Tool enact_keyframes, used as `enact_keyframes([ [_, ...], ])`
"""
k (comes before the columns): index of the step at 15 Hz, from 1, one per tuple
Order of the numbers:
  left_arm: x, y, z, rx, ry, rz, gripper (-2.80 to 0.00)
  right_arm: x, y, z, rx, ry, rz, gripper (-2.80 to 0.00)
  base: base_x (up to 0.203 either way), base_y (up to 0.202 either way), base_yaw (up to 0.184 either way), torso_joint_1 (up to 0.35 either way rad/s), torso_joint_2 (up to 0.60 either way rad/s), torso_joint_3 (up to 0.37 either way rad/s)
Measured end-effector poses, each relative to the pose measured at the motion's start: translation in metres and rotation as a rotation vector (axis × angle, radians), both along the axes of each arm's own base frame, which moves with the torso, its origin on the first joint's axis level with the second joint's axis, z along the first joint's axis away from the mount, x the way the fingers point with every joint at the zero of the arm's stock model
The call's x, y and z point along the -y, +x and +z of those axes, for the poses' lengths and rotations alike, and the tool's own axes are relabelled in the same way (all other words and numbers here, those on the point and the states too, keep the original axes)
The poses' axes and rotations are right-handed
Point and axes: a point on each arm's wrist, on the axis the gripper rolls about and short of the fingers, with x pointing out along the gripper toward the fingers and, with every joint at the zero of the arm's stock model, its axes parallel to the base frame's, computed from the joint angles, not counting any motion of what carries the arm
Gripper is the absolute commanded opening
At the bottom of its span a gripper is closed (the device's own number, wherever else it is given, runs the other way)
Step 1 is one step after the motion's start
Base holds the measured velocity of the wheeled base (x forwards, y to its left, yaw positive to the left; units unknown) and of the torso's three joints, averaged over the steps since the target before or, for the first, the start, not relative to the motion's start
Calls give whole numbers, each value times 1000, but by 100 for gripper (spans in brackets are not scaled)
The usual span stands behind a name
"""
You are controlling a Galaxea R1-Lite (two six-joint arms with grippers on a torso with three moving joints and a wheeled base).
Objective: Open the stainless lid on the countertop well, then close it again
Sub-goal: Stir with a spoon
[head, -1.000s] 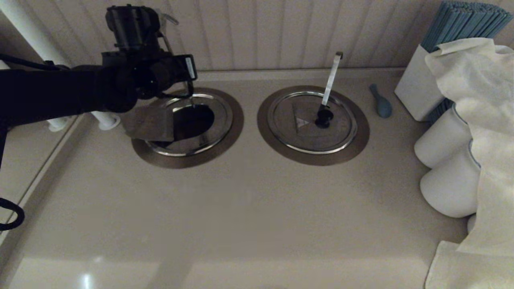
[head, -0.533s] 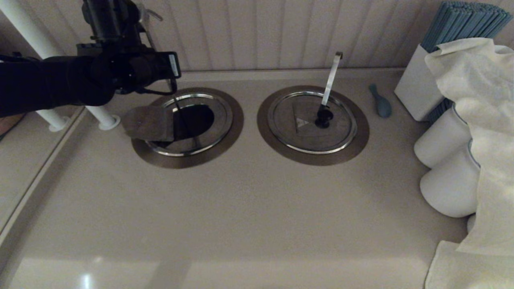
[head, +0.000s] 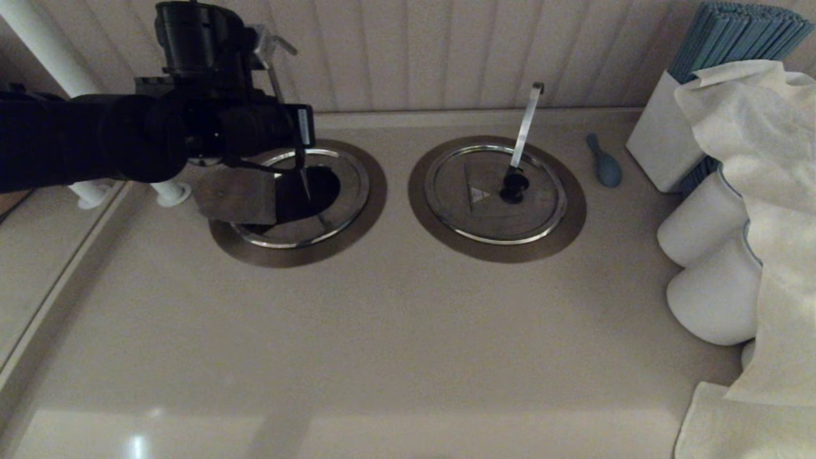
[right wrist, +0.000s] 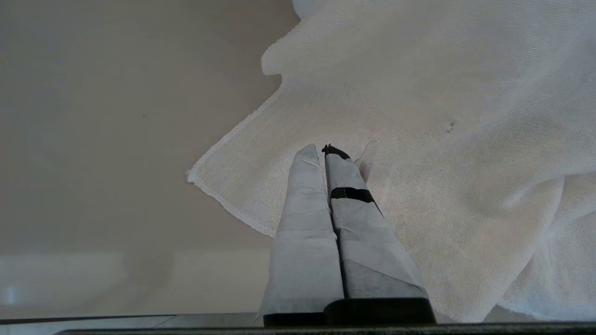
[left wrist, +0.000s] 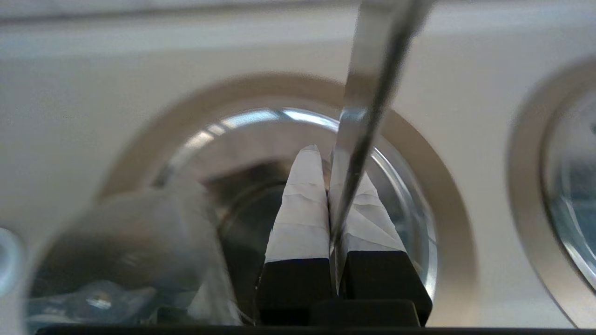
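Since half a second ago, the left arm has slid toward the right in the head view. The flap has not moved.

The stainless lid sits on the countertop well, left of the middle of the frame. Its flap is folded back to the left, so the dark hole shows. I think the opening part is done and the closing part comes next.

The left gripper is above the well, and its fingers are pinching the thin utensil handle. Maybe it holds the handle to keep it out of the flap's way.

The head view hides those fingers behind the black arm. Only the left wrist view shows them squeezing the handle. The head view shows the whole twin lid, which is closed.

The right gripper shows only in its own wrist view. Its fingers are pressed together with nothing between them, and it is parked over a white cloth.
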Motion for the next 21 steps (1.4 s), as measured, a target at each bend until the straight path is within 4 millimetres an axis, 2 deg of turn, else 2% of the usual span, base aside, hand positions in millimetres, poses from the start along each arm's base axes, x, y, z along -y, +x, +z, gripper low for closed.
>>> enact_keyframes([
  [3,15,-1,-5,-4,-1,-33,-280,0,0,0,0,0,0,-280,0,0,0,0,0,0],
  [8,23,15,-4,65,-60,-18,-280,0,0,0,0,0,0,-280,0,0,0,0,0,0],
  [10,18,23,-4,78,-62,27,-280,0,0,0,0,0,0,-280,0,0,0,0,0,0],
  [14,-6,34,-1,97,-60,100,-280,0,0,0,0,0,0,-280,0,0,0,0,0,0],
  [17,-19,33,2,90,-28,127,-280,0,0,0,0,0,0,-280,0,0,0,0,0,0],
  [21,-23,28,-3,48,19,130,-280,0,0,0,0,0,0,-280,0,0,0,0,0,0],
])
